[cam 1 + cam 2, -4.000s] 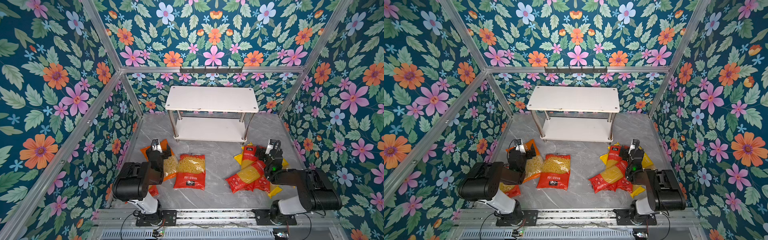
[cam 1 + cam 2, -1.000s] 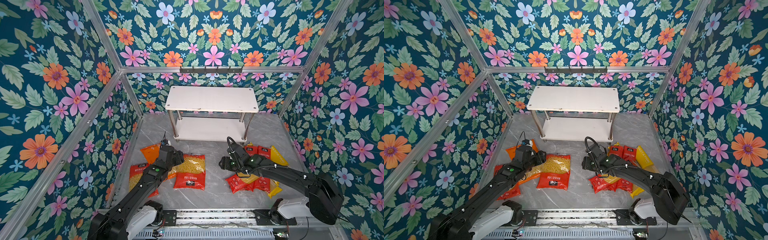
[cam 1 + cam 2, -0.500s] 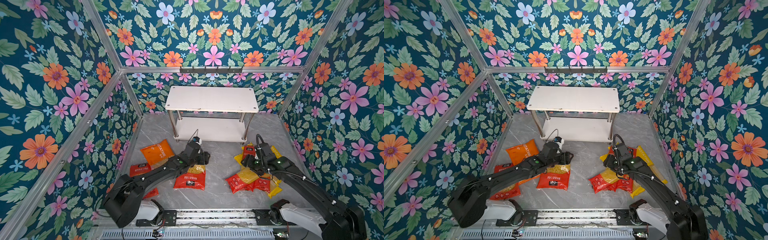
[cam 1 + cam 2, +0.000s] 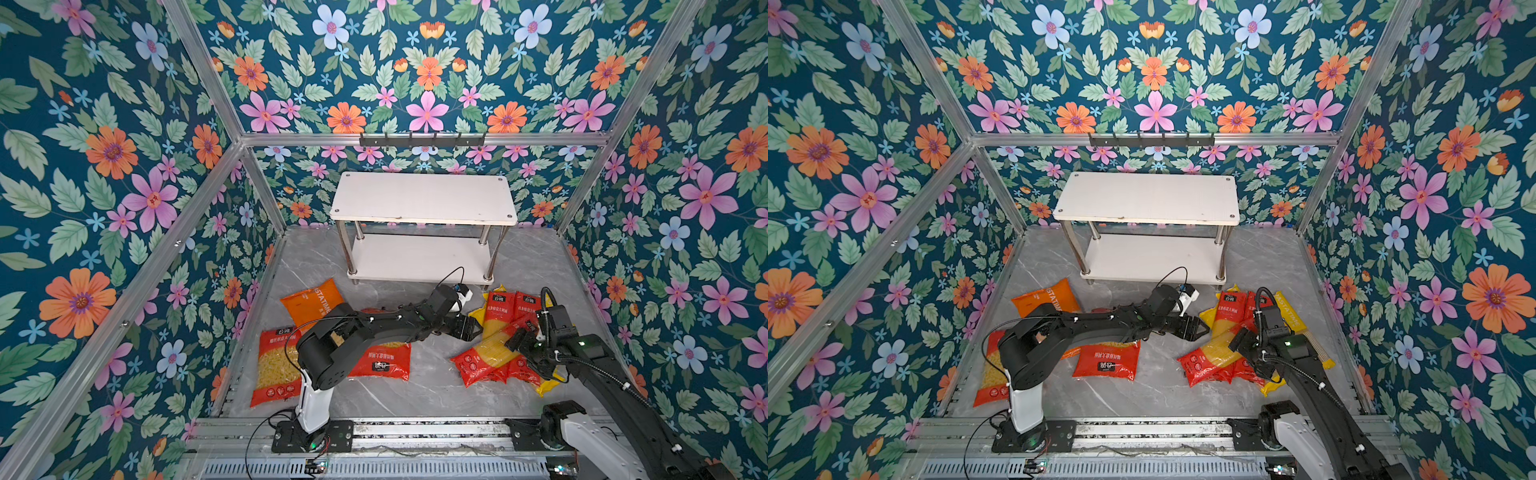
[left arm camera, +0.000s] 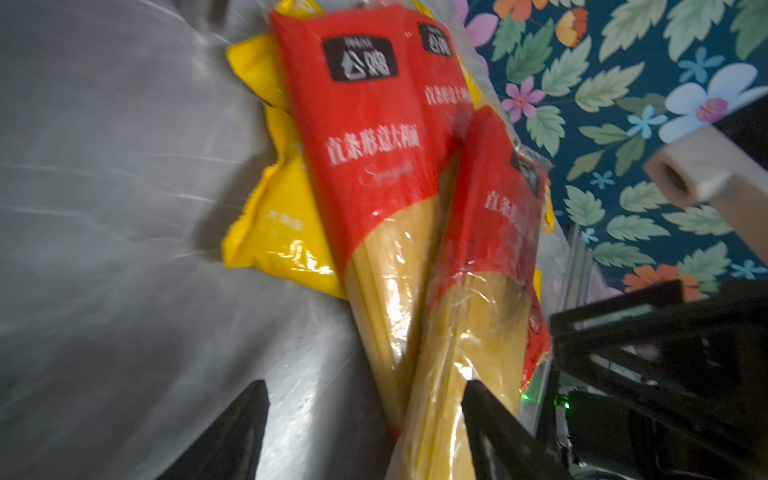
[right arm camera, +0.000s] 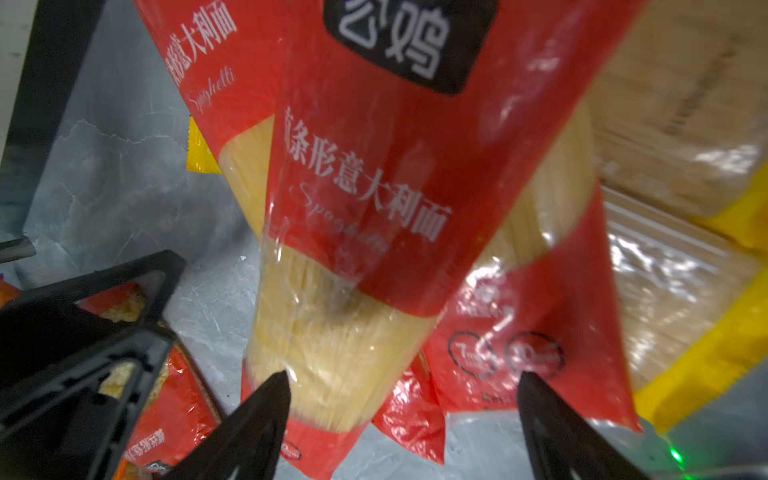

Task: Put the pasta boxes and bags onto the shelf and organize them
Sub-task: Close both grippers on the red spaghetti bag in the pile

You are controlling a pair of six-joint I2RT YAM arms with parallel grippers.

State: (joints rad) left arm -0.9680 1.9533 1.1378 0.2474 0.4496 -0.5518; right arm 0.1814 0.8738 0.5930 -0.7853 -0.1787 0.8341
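Flowery blue walls (image 4: pixel 124 174) stand all round a grey marble table (image 4: pixel 432 390). At the back is the white shelf with 2 boards and 4 shiny metal legs (image 4: pixel 424 199), and both boards are bare. Every pasta pack I can see lies on the table in front of it. On the left are a puffy orange plastic bag (image 4: pixel 311 303) and 2 wide red bags of short pasta (image 4: pixel 274 365), with 1 partly under the left arm (image 4: pixel 374 324). On the right is a heap of long red and yellow spaghetti packs (image 4: pixel 515 309).

I think the job is just at its start: the first pick. The left gripper (image 4: pixel 473 328) reaches far across to the heap, and the right gripper (image 4: pixel 518 340) hangs over it too. Both are by the long red spaghetti pack that lies slanted on top (image 4: pixel 490 351).

Next, I think, 1 gripper needs to go down and squeeze that pack near its middle, then lift it flat, since a long thin pack can tip or slip.

Both top views show the whole table but not the fingers well. The left wrist view shows its black fingers (image 5: pixel 245 428) wide apart, with the clear end of the pack between them and nothing pinched. The right wrist view shows its fingers (image 6: pixel 266 411) wide apart over the pack's clear part, gripping nothing.
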